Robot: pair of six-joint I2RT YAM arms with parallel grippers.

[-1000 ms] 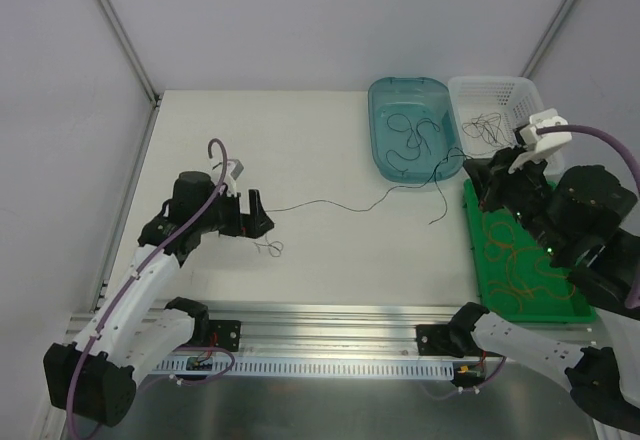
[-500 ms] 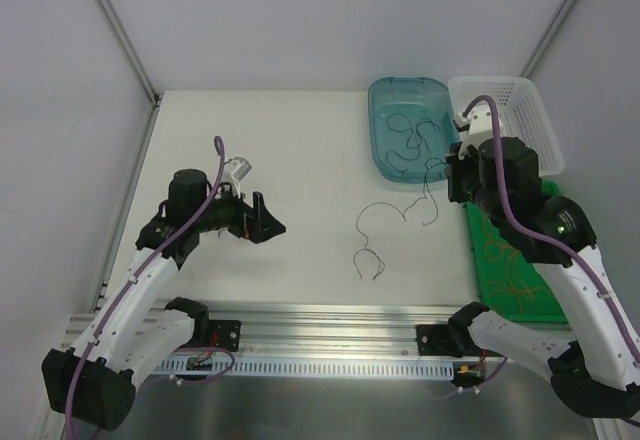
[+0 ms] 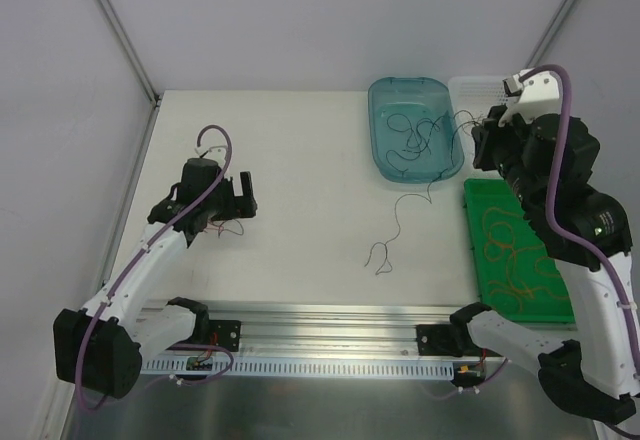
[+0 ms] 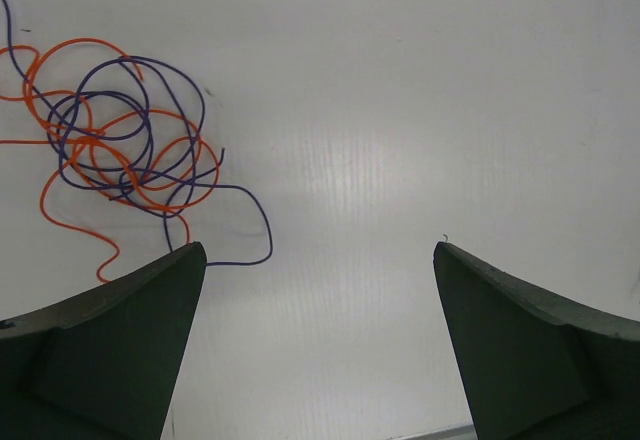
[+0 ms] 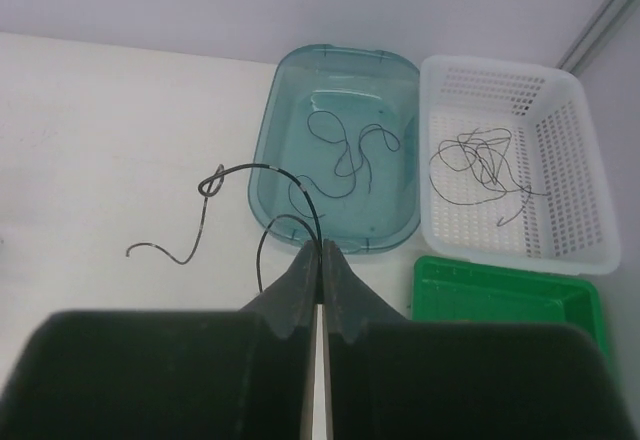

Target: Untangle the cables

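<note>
My right gripper (image 3: pixel 478 150) is raised near the teal tray and shut on a thin black wire (image 3: pixel 393 222). The wire hangs from it, and its curled end lies on the table. In the right wrist view the jaws are pressed together (image 5: pixel 320 247) with the black wire (image 5: pixel 290 182) looping out of the tips. My left gripper (image 3: pixel 243 196) is open and empty just above the table. A tangle of orange and purple-blue wires (image 4: pixel 125 150) lies to the far left of its fingers; in the top view the left arm mostly hides it.
The teal tray (image 3: pixel 372 120) holds a few black wires. The white basket (image 5: pixel 590 160) beside it holds a black tangle. The green tray (image 3: pixel 516 226) at the right holds several orange wires (image 3: pixel 510 260). A metal rail runs along the table's near edge.
The black wire, first stretched between both grippers, left the left gripper. My right gripper moved back, dragging it toward the teal tray. My left gripper moved left.
</note>
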